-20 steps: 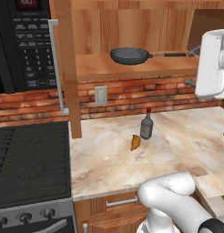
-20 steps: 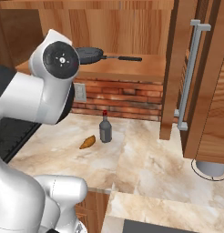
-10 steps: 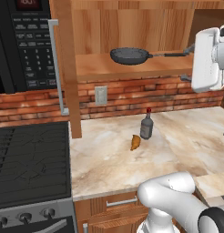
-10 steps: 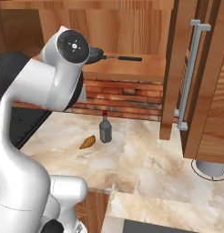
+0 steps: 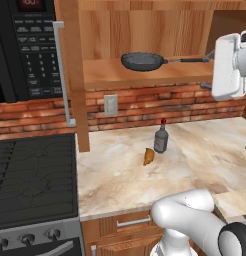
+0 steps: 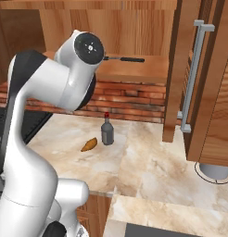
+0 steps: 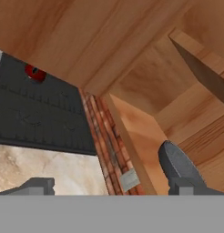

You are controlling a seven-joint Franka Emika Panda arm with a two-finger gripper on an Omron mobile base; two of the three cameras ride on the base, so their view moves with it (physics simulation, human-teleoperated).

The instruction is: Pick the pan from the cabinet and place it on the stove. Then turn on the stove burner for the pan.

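The pan is the landmark here, and the step in hand is the reach for it: it has not been picked up. Left of the pan and lower down, the stove (image 5: pixel 32 180) sits without the pan, a red item on its far part, its nearer black grates free and its knobs (image 5: pixel 27 240) along the steel front, so both placing and burner lie ahead. The pan (image 5: pixel 141 61) rests flat on the bottom shelf of the open cabinet (image 5: pixel 145 75); it is round, shallow and dark grey, with a thin dark handle (image 5: pixel 187 60) pointing right. Below the pan on the counter (image 5: pixel 195 150) stand a small bottle (image 5: pixel 161 137) and a brown bit of food (image 5: pixel 148 156). Right of the pan, near the handle's tip, hangs the hand (image 7: pixel 109 184), fingers spread wide, holding nothing. Next it likely must line up on the handle and close.
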